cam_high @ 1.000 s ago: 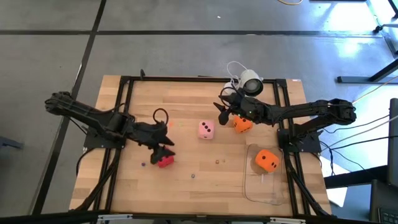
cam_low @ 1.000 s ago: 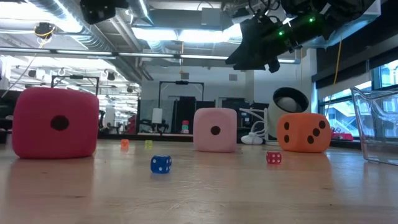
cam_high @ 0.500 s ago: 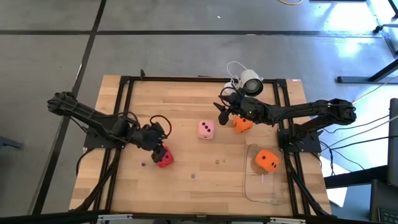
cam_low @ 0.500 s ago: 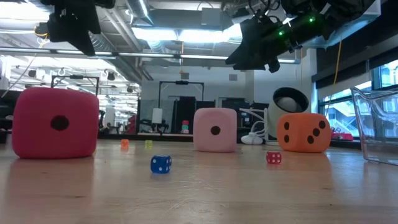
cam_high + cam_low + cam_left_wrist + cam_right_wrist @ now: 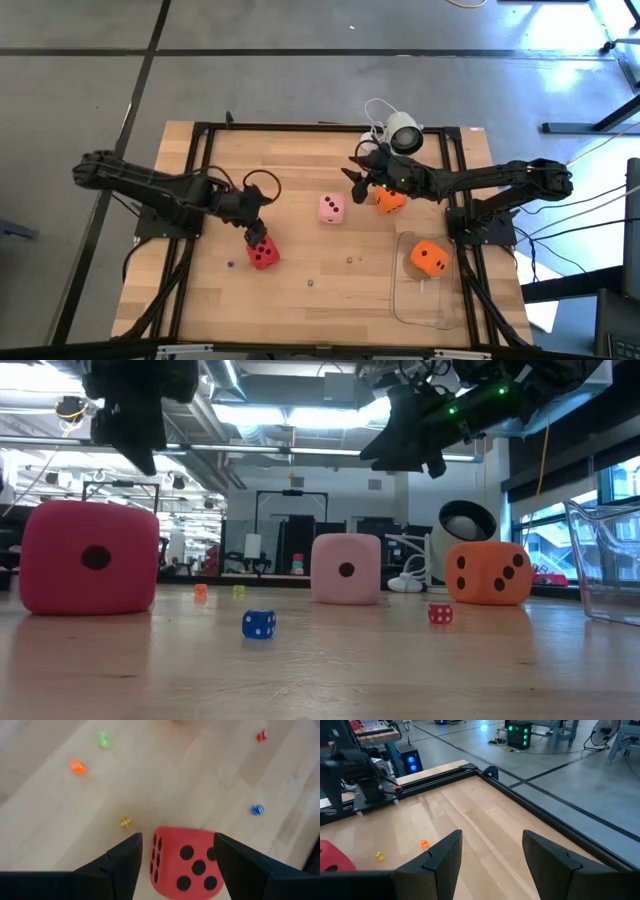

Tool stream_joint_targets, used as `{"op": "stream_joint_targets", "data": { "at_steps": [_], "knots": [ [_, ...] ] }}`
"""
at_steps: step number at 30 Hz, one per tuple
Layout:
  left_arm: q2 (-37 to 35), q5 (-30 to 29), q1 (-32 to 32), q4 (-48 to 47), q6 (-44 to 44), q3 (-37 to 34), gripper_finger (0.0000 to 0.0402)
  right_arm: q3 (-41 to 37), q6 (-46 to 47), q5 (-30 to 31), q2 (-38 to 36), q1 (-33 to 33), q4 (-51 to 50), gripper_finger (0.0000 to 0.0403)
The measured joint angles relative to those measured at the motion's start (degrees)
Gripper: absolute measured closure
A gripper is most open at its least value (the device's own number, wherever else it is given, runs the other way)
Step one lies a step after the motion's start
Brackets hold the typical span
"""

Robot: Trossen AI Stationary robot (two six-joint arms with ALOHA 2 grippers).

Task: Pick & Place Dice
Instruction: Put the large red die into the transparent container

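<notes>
**Left arm poised over the red die, ready to descend**

Seen from above, the left end effector (image 5: pixel 256 232) hangs over the red die (image 5: pixel 263 254), which sits on the wooden tabletop (image 5: pixel 300 180) at about eight o'clock from the table's centre. In the left wrist view the two dark fingers (image 5: pixel 122 862) stand spread apart, one on each side of the die, not touching it. The step in hand looks like the approach to a grasp. Next, the arm would likely need to drop until the fingers bracket the cube's flat sides, then close.

The right end effector (image 5: pixel 358 178) hovers with its fingers parted and holding nothing, just above an orange die (image 5: pixel 389 198) at roughly two o'clock. A pale pink die (image 5: pixel 332 209) rests near the centre. A second orange die (image 5: pixel 430 257) lies inside a clear container (image 5: pixel 405 300) at four o'clock, probably the drop point.

The red die is a rounded-corner cube, matt and soft-looking, with black pips: five on its upper face, and a single pip facing the low camera. Tiny coloured dice (image 5: pixel 257 810) are scattered nearby. A white round camera (image 5: pixel 403 133) stands at one o'clock.
</notes>
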Motion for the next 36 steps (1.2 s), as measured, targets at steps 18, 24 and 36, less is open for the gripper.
{"op": "stream_joint_targets", "data": {
  "at_steps": [18, 24, 36],
  "knots": [
    [-4.34, 22.38, 8.03, 25.34, -0.04, -22.29, 0.0162, 0.0, 0.69, -0.34, -0.01, 0.0, -0.02, 0.0194],
    [-4.33, 24.5, 7.29, 29.81, -1.57, -25.21, 0.0162, 0.0, 0.73, -0.36, 0.01, 0.0, -0.04, 0.0194],
    [-2.01, 23.37, 2.88, 53.38, -13.31, -40.61, 0.0166, 0.0, 1.15, -0.36, 0.0, 0.0, -0.07, 0.0194]
  ]
}}
